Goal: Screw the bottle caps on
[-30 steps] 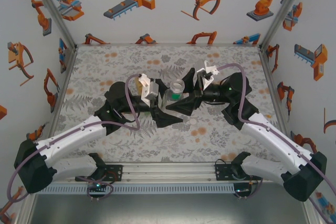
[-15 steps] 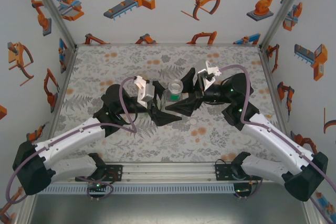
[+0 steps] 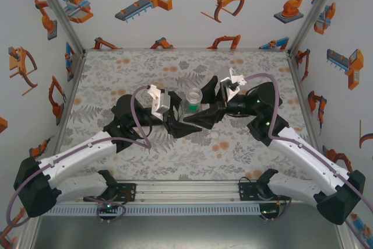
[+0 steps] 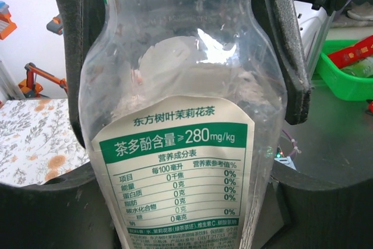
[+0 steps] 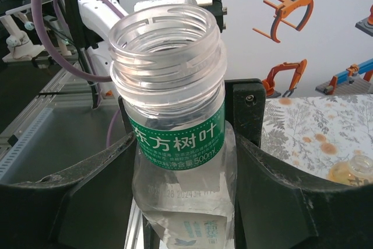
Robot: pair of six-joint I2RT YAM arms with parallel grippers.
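A slim clear bottle [image 3: 194,101] with a green label band is held upright above the table's middle, its threaded mouth [image 5: 166,33] open and uncapped. My left gripper [image 3: 182,122] is shut on its body from the left; in the left wrist view both fingers [image 4: 285,56] press the labelled bottle [image 4: 180,144]. My right gripper [image 3: 204,115] is shut on the same bottle [image 5: 178,138] from the right, below the neck band. A bottle with amber liquid [image 5: 355,170] stands on the table behind. A small pale round cap [image 3: 214,135] lies just in front of the grippers.
The floral tabletop [image 3: 116,68] is walled by panels with orange robot pictures. Both arms' purple cables [image 3: 138,122] loop near the wrists. A metal rail [image 3: 186,193] runs along the near edge between the arm bases.
My left gripper has closed on the slim bottle, and its wrist now covers the amber bottle. The right gripper has kept its hold.
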